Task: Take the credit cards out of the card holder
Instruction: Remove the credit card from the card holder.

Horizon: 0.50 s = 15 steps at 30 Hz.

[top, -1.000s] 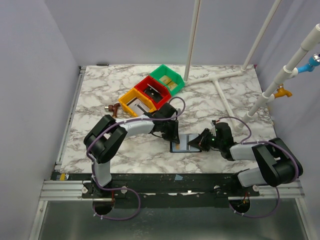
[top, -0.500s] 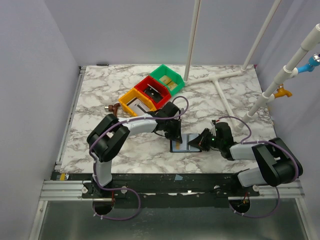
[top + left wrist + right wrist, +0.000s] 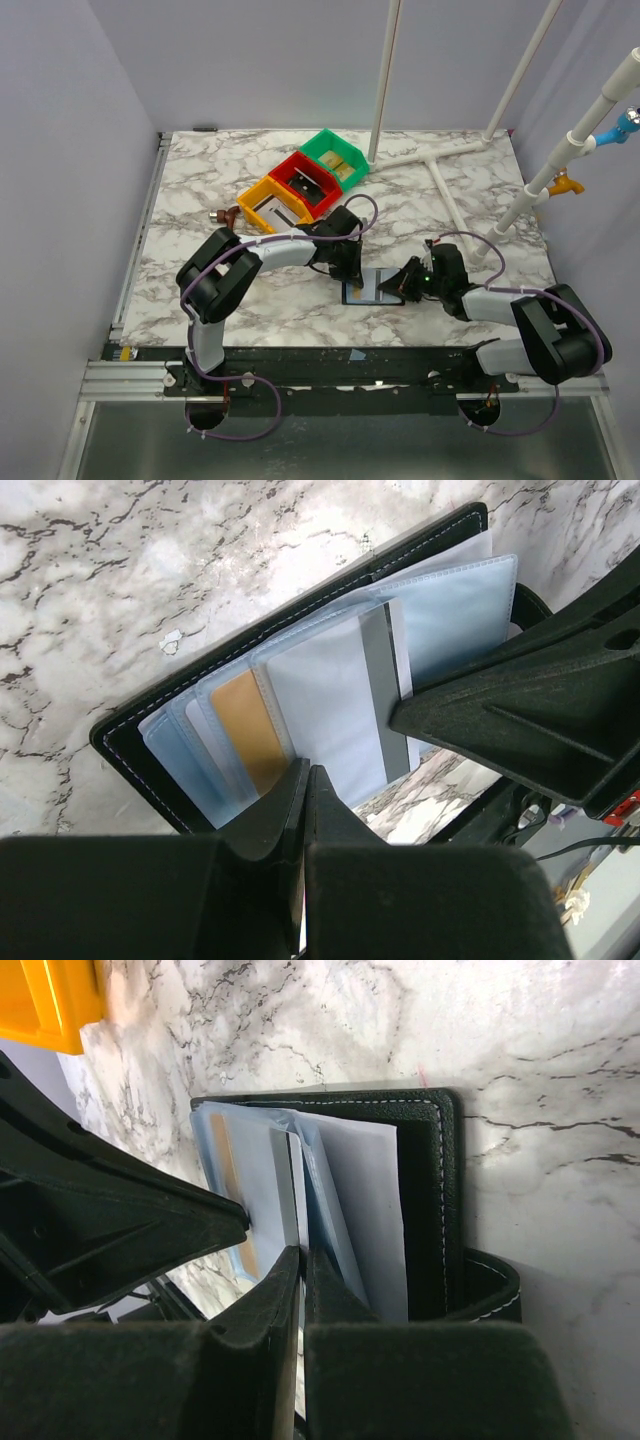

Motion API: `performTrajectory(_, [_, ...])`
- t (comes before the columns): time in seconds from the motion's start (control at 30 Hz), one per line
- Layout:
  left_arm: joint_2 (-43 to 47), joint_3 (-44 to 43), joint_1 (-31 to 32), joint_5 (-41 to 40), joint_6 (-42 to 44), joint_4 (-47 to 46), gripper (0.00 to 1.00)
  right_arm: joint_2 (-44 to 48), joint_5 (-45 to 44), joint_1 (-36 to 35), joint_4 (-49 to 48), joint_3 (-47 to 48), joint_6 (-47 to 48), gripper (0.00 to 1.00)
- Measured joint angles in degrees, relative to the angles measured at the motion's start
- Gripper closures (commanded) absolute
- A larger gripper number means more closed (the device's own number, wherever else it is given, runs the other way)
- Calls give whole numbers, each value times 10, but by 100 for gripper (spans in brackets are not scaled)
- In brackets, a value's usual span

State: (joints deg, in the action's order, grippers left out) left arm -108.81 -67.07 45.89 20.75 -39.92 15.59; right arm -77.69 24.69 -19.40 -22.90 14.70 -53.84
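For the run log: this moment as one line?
left tool: shut on sleeve edge | right tool: shut on pale card | card holder: open

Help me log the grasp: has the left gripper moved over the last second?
Barely. The left gripper has stayed on the card holder.

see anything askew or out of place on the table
Nothing damaged. The card holder lies open with its clear sleeves fanned unevenly; the pale card with a dark stripe looks partly out, while the tan-gold card is tucked in.
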Motion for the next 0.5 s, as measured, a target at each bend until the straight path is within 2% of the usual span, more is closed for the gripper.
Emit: performTrajectory(0.5, [0,-7,3,-21,-3,12,100,10,-11,0,20,2,13,95])
